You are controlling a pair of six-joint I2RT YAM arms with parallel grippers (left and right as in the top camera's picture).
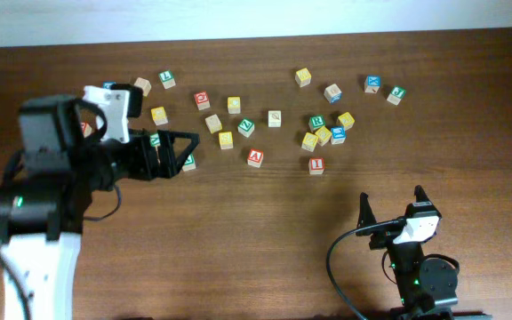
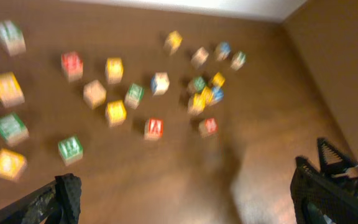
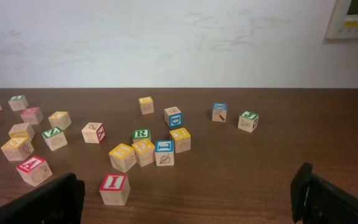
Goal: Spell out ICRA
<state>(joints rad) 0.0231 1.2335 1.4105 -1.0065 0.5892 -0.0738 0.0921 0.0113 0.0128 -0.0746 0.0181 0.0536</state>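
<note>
I block (image 1: 316, 165): a plain wood cube whose top face has a red border and a red I. It sits alone on the table (image 1: 238, 249), just nearer than the right-hand cluster. In the right wrist view (image 3: 114, 188) it is the foremost block.
A block (image 1: 255, 157): the same wood, with a red border and a red letter. It lies left of the I block, apart from it and touching nothing.
R block (image 1: 316, 123): a green border and a green R. It sits at the far edge of the cluster, close against yellow and blue cubes.
Red block (image 1: 202, 100): farther back and to the left, it bears a round red letter too small to read.
Other blocks (image 1: 234, 105): wood cubes with yellow, green, blue or red faces, scattered loosely across the far half of the table.
Left gripper (image 1: 183, 149): it hangs over the left part of the scatter with its jaws wide apart and nothing between them. A green-lettered cube lies just beside one finger. The left wrist view is blurred.
Right gripper (image 1: 391, 209): it is at the near edge, well apart from every block. Its jaws are spread and empty, and it faces the I block.
Wall (image 3: 179, 43): white, behind the far table edge.
</note>
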